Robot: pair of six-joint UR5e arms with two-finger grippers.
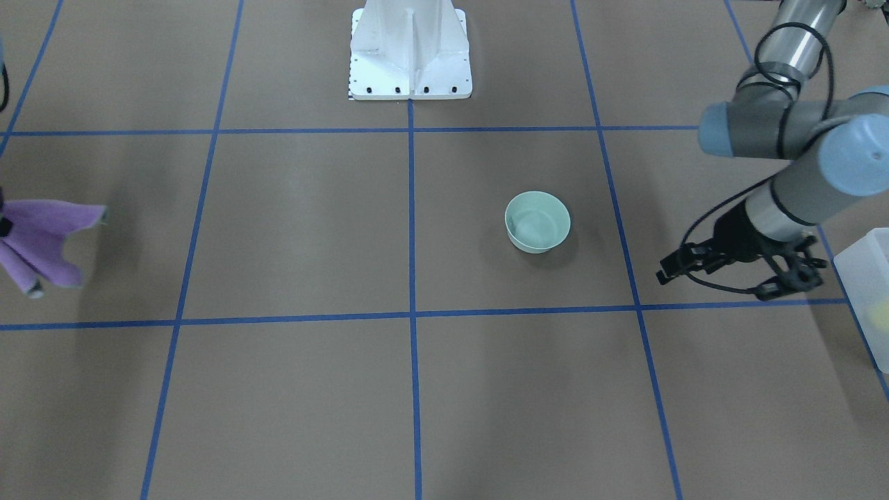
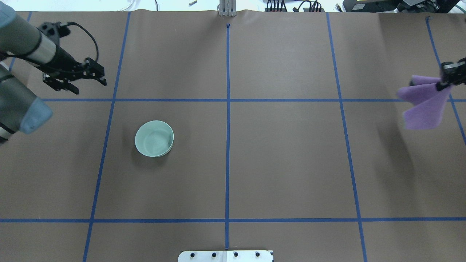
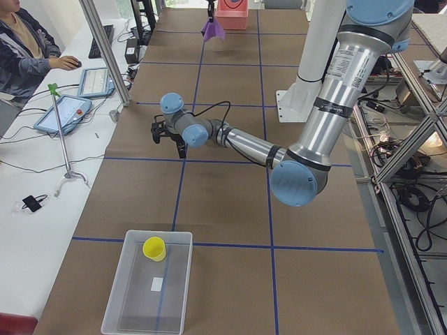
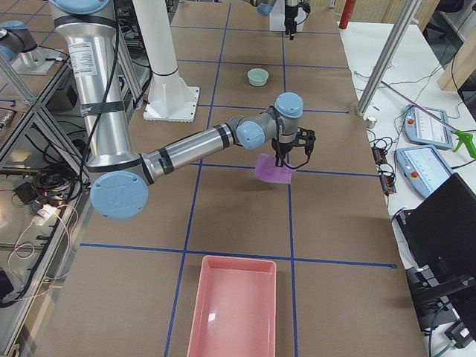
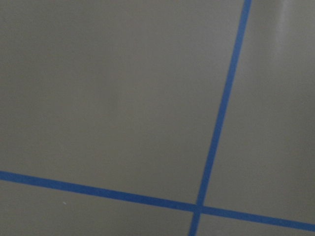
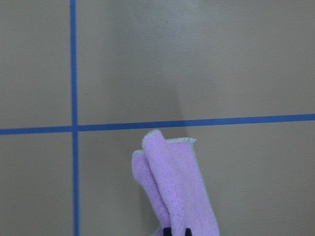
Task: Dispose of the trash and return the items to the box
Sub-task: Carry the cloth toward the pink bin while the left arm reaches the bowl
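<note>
The pale mint-green bowl (image 1: 538, 222) stands upright and empty on the brown table, also in the overhead view (image 2: 154, 138). The small yellow cup (image 3: 154, 248) stands inside the translucent white box (image 3: 119, 300), whose corner shows at the right edge of the front view (image 1: 865, 278). My left gripper (image 1: 722, 283) is open and empty, hovering over the table between bowl and box, also in the overhead view (image 2: 87, 85). My right gripper (image 2: 446, 78) is shut on a purple cloth (image 2: 422, 103) that hangs above the table at the far right end (image 6: 177, 187).
A pink tray (image 4: 234, 312) lies at the table's end on my right side. The white robot pedestal (image 1: 410, 55) stands at the middle of the robot's edge. Blue tape lines cross the table. An operator (image 3: 21, 49) sits beyond the far edge.
</note>
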